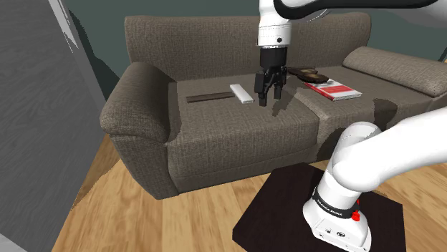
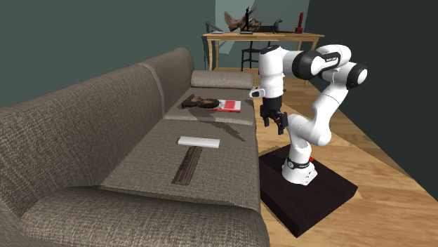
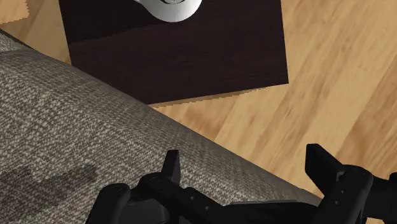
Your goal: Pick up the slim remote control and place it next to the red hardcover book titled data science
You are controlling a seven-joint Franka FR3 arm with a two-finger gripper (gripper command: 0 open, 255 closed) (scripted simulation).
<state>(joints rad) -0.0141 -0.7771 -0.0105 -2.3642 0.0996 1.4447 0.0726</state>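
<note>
Two slim bars lie on the brown sofa seat: a long dark one [image 1: 209, 97] [image 2: 187, 166] and a shorter white one [image 1: 241, 93] [image 2: 198, 142]. I cannot tell which of them is the remote. The red book [image 1: 332, 89] [image 2: 228, 106] lies flat on the neighbouring cushion, beside a dark brown object [image 1: 309, 74] [image 2: 200, 102]. My gripper [image 1: 268, 91] [image 2: 275, 121] [image 3: 245, 165] hangs open and holds nothing. It is above the seat's front edge, apart from both bars and the book. In the wrist view its fingers [image 3: 172, 162] stand wide apart over sofa fabric and floor.
The sofa [image 1: 236, 136] has a broad armrest [image 1: 132, 107] at the shoulder view's left. My dark stand base [image 1: 315, 222] [image 3: 172, 51] sits on the wooden floor close to the sofa front. A desk with small objects [image 2: 263, 35] stands beyond the sofa's far end.
</note>
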